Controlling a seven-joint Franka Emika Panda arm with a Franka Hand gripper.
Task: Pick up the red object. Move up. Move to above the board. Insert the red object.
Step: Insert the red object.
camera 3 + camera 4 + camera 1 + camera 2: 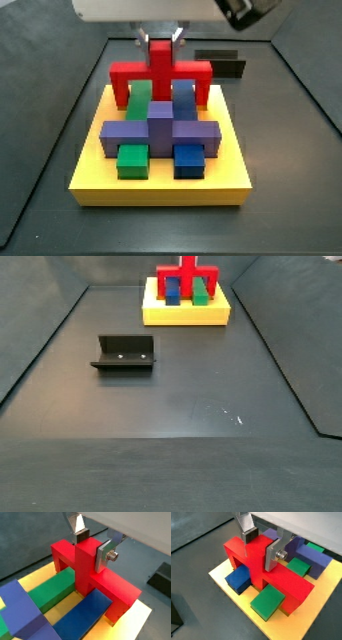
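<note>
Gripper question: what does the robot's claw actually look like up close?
The gripper has two flat silver plate fingers, each with a dark pad on its inner face. One plate carries a round silver bolt head on its outer side. Above them sits a pale grey body. No cables or markings show.

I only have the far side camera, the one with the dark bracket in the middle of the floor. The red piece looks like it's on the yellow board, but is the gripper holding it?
Observer: Yes. In a wrist view the gripper has its silver fingers clamped on the red object's upright rib.
Operator: What's under the red arms?
Observer: In a side view a green block and a blue block each run under the red arch.
Operator: Anything else on the board?
Observer: A purple cross-shaped piece sits on the yellow board, farther from your camera than the red one.
</note>
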